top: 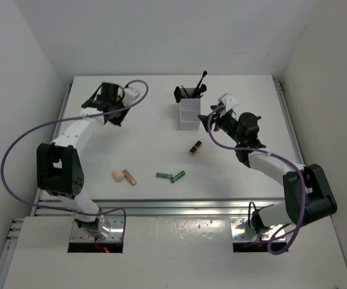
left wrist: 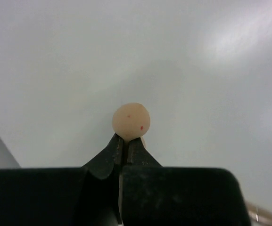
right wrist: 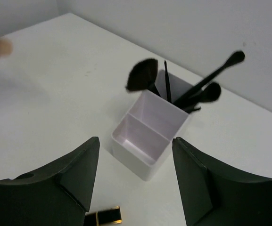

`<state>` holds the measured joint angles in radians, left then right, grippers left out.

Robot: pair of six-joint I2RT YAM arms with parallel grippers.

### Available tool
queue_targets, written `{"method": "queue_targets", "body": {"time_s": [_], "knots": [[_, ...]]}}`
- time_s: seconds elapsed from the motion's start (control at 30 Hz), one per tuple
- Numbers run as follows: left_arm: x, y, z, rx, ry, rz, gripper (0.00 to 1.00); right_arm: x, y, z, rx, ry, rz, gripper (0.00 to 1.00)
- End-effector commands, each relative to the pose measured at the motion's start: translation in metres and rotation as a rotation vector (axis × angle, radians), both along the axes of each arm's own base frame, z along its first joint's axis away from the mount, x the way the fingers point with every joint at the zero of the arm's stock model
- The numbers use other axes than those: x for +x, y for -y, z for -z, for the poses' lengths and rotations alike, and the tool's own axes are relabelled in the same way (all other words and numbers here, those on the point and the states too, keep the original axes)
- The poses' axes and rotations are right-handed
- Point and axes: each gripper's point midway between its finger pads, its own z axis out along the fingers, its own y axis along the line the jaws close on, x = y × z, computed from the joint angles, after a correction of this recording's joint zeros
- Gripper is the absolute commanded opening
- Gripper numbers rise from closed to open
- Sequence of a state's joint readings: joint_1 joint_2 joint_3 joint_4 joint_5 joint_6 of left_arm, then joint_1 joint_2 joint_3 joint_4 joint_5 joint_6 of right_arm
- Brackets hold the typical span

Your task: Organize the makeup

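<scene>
My left claw is hanging shut, holding a sponge; my right claw is gaping empty. I'm judging the sponge soft and light, planning a mid-body pinch.

The box stands on the bench toward the far edge, a little right of the middle; the brushes stand in its rearmost compartment, leaning out over the rim; the lipstick lies just in front of the box; nearer and to the left, two tubes lie end to end, close together; further left lies the sponge, a third tube just beside it on its right.
</scene>
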<state>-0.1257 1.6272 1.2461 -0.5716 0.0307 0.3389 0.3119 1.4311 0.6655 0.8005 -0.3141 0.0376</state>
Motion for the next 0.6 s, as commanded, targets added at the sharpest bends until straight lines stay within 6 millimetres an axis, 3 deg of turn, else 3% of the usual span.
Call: {"method": "queue_targets", "body": {"time_s": [0.0,0.03,0.07,0.13,0.17,0.2,0.23,0.37,0.43,0.5,0.57], "knots": [[0.06,0.062,-0.081,0.044,0.253,0.178,0.0,-0.01,0.023,0.004,0.002,-0.015,0.063,0.64],[0.076,0.094,-0.115,0.035,0.347,0.247,0.0,-0.013,0.025,0.006,0.004,-0.02,0.069,0.64],[0.087,0.113,-0.11,0.039,0.356,0.286,0.0,-0.015,0.031,0.008,0.013,-0.031,0.083,0.64],[0.106,0.151,-0.131,0.034,0.466,0.371,0.0,-0.021,0.044,0.018,0.015,-0.057,0.111,0.64],[0.107,0.185,-0.143,0.013,0.518,0.442,0.0,-0.026,0.047,0.024,0.018,-0.078,0.117,0.64],[0.111,0.206,-0.132,0.013,0.524,0.491,0.0,-0.028,0.056,0.027,0.021,-0.087,0.139,0.64],[0.111,0.239,-0.14,0.003,0.591,0.575,0.0,-0.03,0.06,0.026,0.023,-0.085,0.149,0.64],[0.126,0.29,-0.128,-0.03,0.702,0.64,0.0,-0.038,0.084,0.038,0.031,-0.144,0.217,0.64],[0.133,0.302,-0.127,-0.079,0.738,0.643,0.0,-0.041,0.094,0.037,0.027,-0.152,0.24,0.64],[0.132,0.319,-0.111,-0.115,0.722,0.684,0.0,-0.045,0.097,0.041,-0.003,-0.174,0.238,0.64],[0.137,0.324,-0.105,-0.114,0.739,0.699,0.0,-0.045,0.1,0.034,-0.014,-0.165,0.24,0.64]]}}
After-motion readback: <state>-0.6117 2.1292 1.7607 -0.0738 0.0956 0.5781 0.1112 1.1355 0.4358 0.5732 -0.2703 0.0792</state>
